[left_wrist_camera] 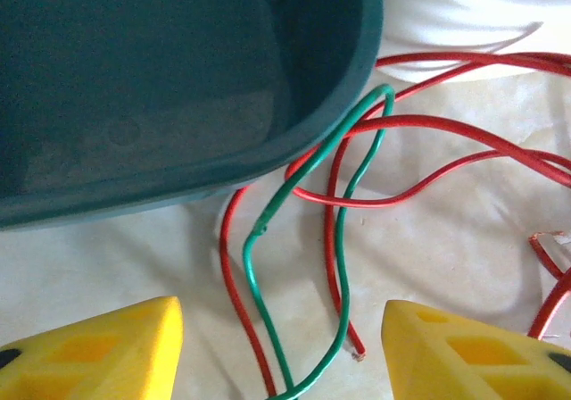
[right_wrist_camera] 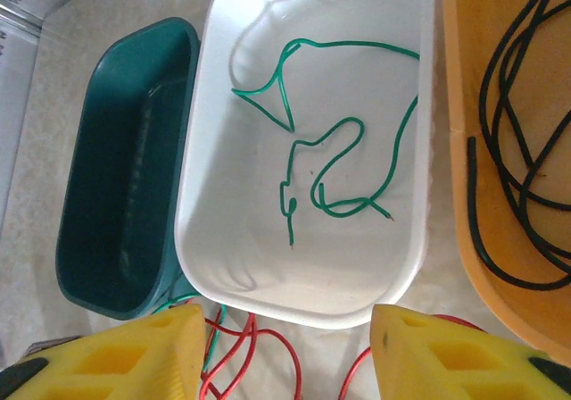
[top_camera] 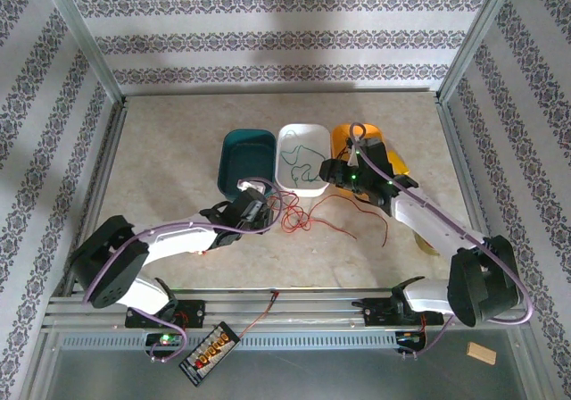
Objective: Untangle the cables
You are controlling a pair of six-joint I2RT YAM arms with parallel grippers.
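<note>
Red cables (top_camera: pixel 299 217) lie tangled on the table in front of three tubs. A green cable (left_wrist_camera: pixel 249 256) loops among the red ones (left_wrist_camera: pixel 225 257) beside the teal tub (left_wrist_camera: pixel 178 87). My left gripper (left_wrist_camera: pixel 284 355) stands open just above that loop, with the strands lying between its yellow fingers (left_wrist_camera: pixel 98 351). Another green cable (right_wrist_camera: pixel 340 209) rests in the white tub (right_wrist_camera: pixel 294 306), and black cable (right_wrist_camera: pixel 471 195) coils in the orange tub (right_wrist_camera: pixel 455 79). My right gripper (right_wrist_camera: pixel 285 355) hangs open over the white tub's near rim, red cables (right_wrist_camera: pixel 246 334) beneath it.
The teal tub (top_camera: pixel 245 154), white tub (top_camera: pixel 303 188) and orange tub (top_camera: pixel 343 134) stand side by side mid-table. A red-black lead with a small circuit board (top_camera: pixel 210 351) hangs off the front rail (top_camera: pixel 294 300). A wooden block (top_camera: pixel 482 354) lies at the near right.
</note>
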